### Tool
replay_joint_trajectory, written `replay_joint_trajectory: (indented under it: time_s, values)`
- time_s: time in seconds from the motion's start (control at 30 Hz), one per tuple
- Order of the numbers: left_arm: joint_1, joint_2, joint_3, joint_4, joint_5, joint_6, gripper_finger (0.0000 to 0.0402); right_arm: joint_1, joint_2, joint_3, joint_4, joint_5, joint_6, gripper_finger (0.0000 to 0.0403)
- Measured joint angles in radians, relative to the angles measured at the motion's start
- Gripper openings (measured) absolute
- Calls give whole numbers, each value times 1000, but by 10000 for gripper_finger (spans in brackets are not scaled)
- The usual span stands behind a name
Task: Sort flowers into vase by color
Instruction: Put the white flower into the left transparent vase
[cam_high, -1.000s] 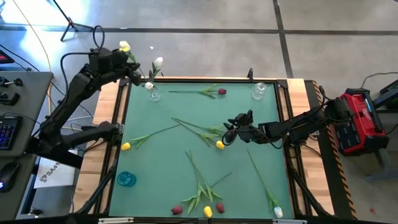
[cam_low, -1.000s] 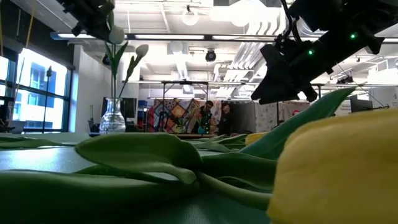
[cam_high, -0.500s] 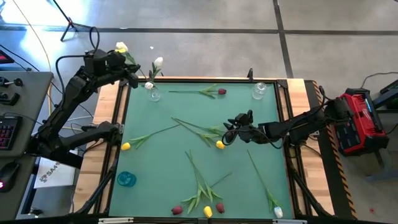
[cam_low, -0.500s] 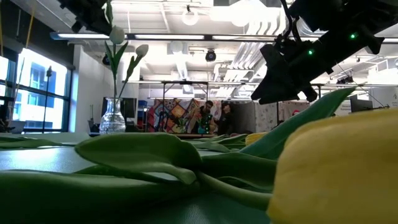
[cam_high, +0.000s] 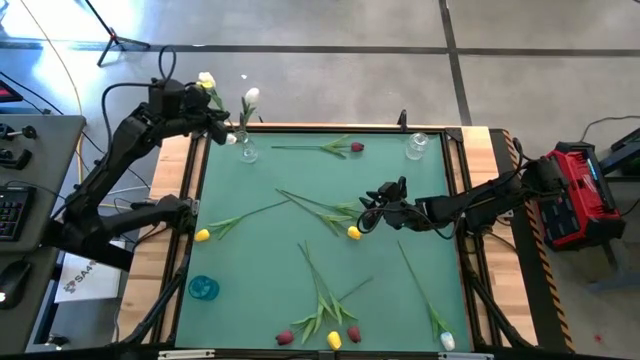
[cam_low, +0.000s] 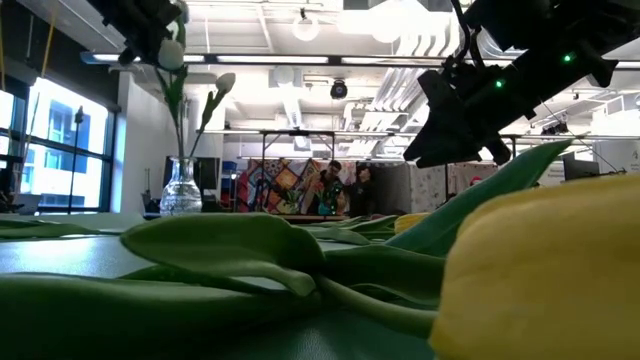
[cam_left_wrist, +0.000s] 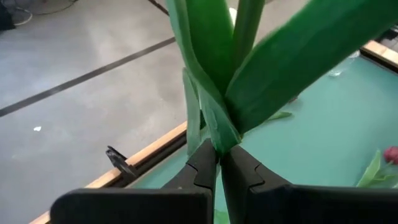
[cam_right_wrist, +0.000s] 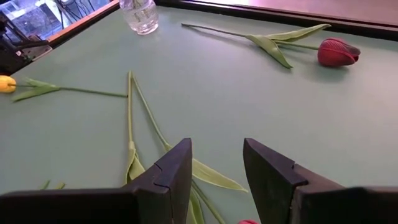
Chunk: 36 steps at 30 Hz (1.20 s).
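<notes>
My left gripper (cam_high: 218, 122) is at the mat's far left corner, shut on a white-headed flower (cam_high: 206, 80) held upright over a clear vase (cam_high: 247, 152). A second white flower (cam_low: 228, 80) stands with its stem in that vase (cam_low: 181, 190). In the low view the held flower's stem (cam_low: 178, 115) runs down to the vase's mouth. My right gripper (cam_high: 365, 222) hovers open over the mat's middle beside a yellow flower (cam_high: 353, 232). In the right wrist view its fingers (cam_right_wrist: 214, 168) have nothing between them and green stems (cam_right_wrist: 140, 112) lie below. My left gripper pinches the white flower's stem where the leaves branch off (cam_left_wrist: 219, 135), between its two fingertips. The flower stands upright with its head above the fingers. Its stem runs down to the vase's mouth; whether the end is inside I cannot tell.
Loose flowers lie on the green mat: a red one (cam_high: 357, 147) at the far side, a yellow one (cam_high: 202, 235) at the left, several (cam_high: 334, 340) by the near edge, a white one (cam_high: 447, 341) near right. A second clear vase (cam_high: 416, 146) stands far right, a blue one (cam_high: 203, 288) near left.
My left gripper has tipped a little with the white flower. The flower's head has swung slightly toward the vase, while the stem's lower part stays at the vase's mouth. The gripper stays shut.
</notes>
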Motion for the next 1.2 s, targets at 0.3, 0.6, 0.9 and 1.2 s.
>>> replay_joint_trajectory:
  time_s: [0.3, 0.6, 0.9, 1.2]
  values:
    - [0, 62, 0, 38, -26, -15, 53, 3, 0, 0, 0, -50, 2, 133]
    - [0, 115, 0, 42, -57, -29, 169, 3, 0, 0, 0, -54, 13, 133]
    - [0, 7, 0, 95, 2, -26, 211, 3, 0, 0, -50, -47, 16, 133]
    - [-52, -230, 0, 129, 11, 10, 211, -56, 0, 0, -200, -65, 21, 133]
